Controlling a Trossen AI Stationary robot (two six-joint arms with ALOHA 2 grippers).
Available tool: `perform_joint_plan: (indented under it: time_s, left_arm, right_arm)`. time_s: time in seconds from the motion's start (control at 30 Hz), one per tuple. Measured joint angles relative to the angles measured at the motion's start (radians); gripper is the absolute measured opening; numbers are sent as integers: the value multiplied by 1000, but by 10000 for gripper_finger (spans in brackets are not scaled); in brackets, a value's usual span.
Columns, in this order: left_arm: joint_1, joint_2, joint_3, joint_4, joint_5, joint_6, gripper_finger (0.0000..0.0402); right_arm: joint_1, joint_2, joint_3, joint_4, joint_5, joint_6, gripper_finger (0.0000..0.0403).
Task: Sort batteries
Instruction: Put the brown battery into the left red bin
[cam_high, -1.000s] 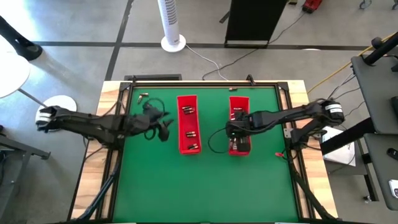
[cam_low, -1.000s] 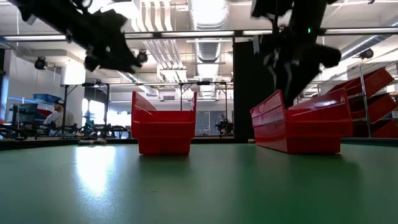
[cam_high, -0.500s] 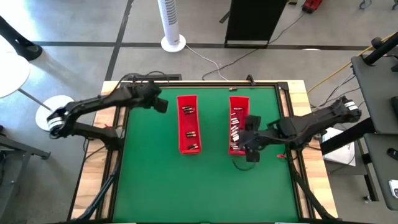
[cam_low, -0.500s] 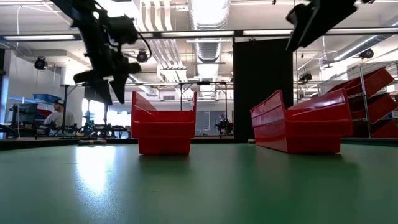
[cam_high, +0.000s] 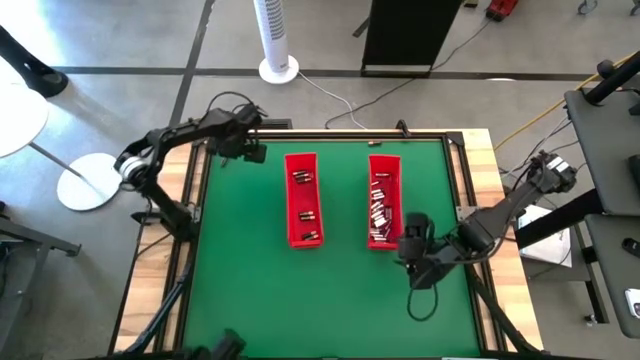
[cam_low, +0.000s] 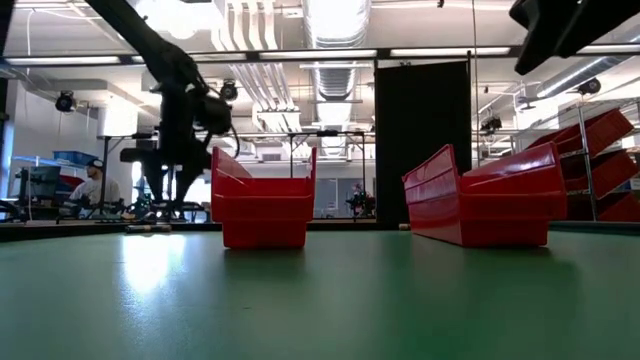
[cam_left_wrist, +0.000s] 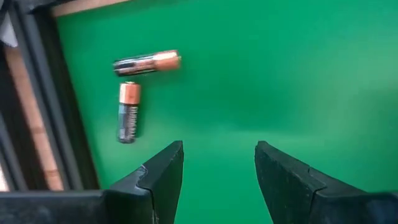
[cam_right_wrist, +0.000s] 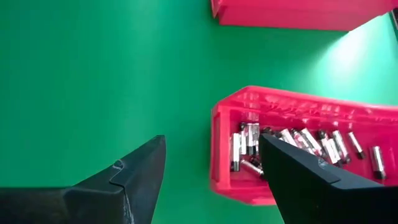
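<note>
Two black-and-copper batteries (cam_left_wrist: 146, 63) (cam_left_wrist: 129, 112) lie loose on the green mat near the table's far left corner, also seen as a small shape (cam_low: 148, 228) in the low view. My left gripper (cam_left_wrist: 219, 163) (cam_high: 250, 150) hangs open above the mat beside them, pointing down and touching nothing. My right gripper (cam_right_wrist: 211, 168) (cam_high: 405, 240) stands open and empty, raised beyond the near end of the right red tray (cam_high: 384, 165). That tray holds several silvery batteries (cam_right_wrist: 292, 142). The left red tray (cam_high: 290, 200) holds a few batteries (cam_high: 307, 213).
A black frame and wooden border (cam_left_wrist: 37, 124) run close beside the loose batteries. Open green mat (cam_high: 330, 300) stretches in front of both trays. A loose cable (cam_high: 425, 300) hangs from the right arm over the mat.
My left gripper has swung from beside the left tray toward the table's far left corner and tipped down over the loose batteries. My right gripper has drawn back out of the right tray toward the near right, rising.
</note>
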Motion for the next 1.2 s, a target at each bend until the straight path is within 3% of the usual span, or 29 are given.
perform_joint_plan:
  time_s: [0.37,0.97,1.2]
  left_arm:
    - [124,168,77,-133,-40,10,178]
    - [169,164,61,-2,-88,-133,178]
    - [173,227,72,5,-91,-159,178]
  right_arm:
    - [80,0,-39,-2,32,126,238]
    - [164,0,-86,-2,58,255,233]
    - [227,0,-86,-2,72,329,233]
